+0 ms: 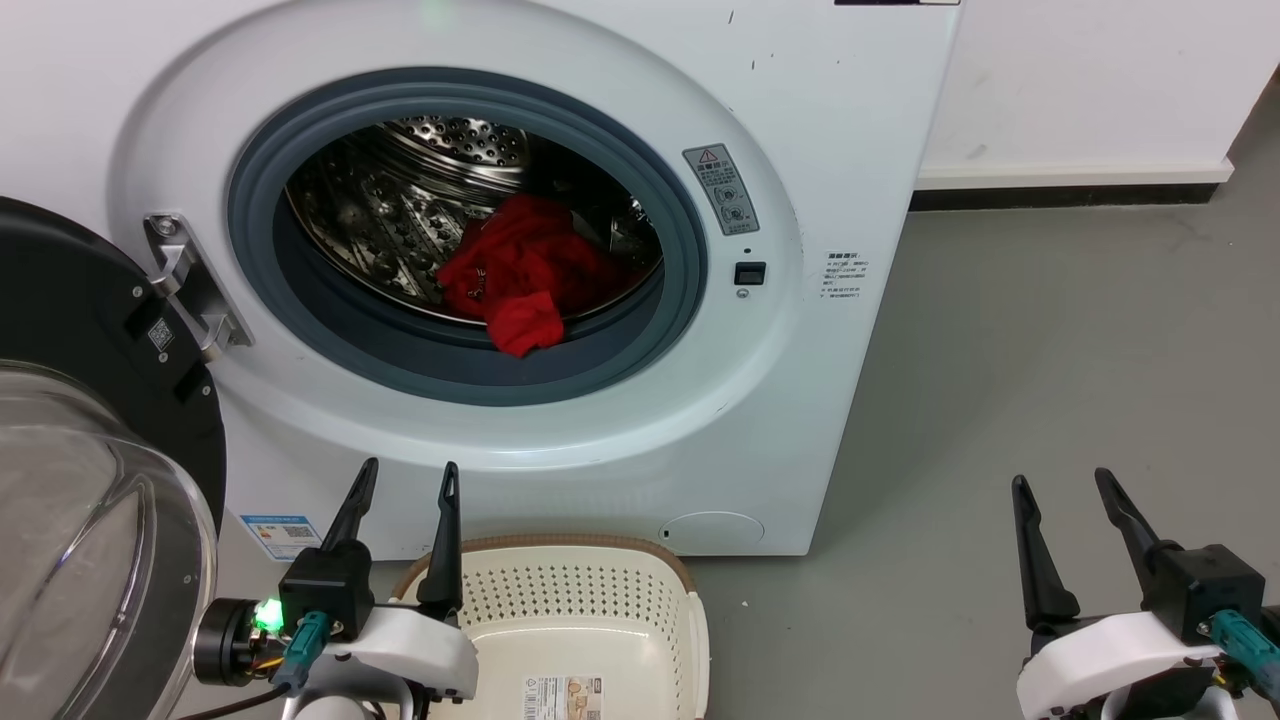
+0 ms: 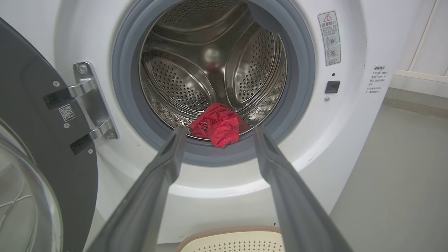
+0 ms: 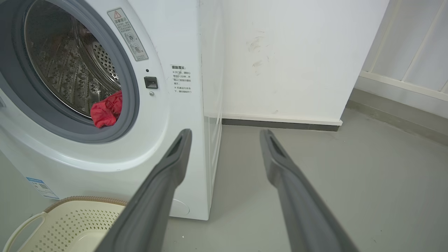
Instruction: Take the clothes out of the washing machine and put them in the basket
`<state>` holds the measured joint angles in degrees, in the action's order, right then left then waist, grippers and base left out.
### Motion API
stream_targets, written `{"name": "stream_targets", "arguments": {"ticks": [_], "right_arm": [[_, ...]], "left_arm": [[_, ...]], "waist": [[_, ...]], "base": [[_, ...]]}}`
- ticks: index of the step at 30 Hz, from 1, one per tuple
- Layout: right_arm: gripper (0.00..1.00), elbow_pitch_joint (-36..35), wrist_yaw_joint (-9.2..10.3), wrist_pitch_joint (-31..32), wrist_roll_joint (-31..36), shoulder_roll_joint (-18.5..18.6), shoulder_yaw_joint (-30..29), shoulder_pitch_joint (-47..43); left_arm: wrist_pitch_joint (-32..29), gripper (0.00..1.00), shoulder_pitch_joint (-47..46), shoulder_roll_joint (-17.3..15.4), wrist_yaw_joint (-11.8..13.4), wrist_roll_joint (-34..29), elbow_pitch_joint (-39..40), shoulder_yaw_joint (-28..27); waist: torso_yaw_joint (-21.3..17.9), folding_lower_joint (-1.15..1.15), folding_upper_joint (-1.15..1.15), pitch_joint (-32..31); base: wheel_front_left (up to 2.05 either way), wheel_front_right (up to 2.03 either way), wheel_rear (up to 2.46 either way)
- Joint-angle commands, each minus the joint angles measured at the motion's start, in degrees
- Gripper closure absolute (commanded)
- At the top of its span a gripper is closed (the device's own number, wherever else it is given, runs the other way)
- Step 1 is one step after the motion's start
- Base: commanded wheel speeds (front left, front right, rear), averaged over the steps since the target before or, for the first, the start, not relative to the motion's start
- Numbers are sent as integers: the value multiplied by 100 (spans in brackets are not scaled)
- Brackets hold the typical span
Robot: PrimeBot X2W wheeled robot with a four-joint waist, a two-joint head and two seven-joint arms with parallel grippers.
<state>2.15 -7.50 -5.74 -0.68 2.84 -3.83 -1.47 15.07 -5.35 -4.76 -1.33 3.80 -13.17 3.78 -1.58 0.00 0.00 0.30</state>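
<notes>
Red clothes (image 1: 525, 270) lie bunched at the front of the steel drum of the white washing machine (image 1: 830, 150), one end drooping over the grey rubber ring (image 1: 690, 270). The clothes (image 2: 218, 124) (image 3: 105, 112) also appear in both wrist views. The cream basket (image 1: 600, 600) with a brown rim stands on the floor in front of the washer; its floor bears a paper label. My left gripper (image 1: 410, 480) is open, low at the left, above the basket's left rim, pointing at the washer. My right gripper (image 1: 1065, 485) is open at the lower right, off the washer's right side.
The black-rimmed glass door (image 1: 90, 480) stands swung open at the left, close to my left arm. Grey floor (image 1: 1050, 350) stretches to the right of the washer, bounded by a white wall with a dark baseboard (image 1: 1060, 190).
</notes>
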Motion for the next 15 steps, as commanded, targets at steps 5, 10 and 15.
{"name": "stream_targets", "arguments": {"ticks": [5,10,15], "right_arm": [[0,16,2,-1,-23,7,7,-12],[0,-48,2,-2,-4,7,37,145],[0,-88,3,-46,-70,6,143,376]], "left_arm": [[15,0,-85,16,-10,-1,-24,-35],[15,0,-387,10,13,16,-111,-103],[15,0,-1083,-56,-41,90,-485,-160]], "waist": [[5,0,0,35],[-40,0,0,221],[-259,0,0,587]], "base": [[0,0,0],[0,0,0],[0,0,0]]}}
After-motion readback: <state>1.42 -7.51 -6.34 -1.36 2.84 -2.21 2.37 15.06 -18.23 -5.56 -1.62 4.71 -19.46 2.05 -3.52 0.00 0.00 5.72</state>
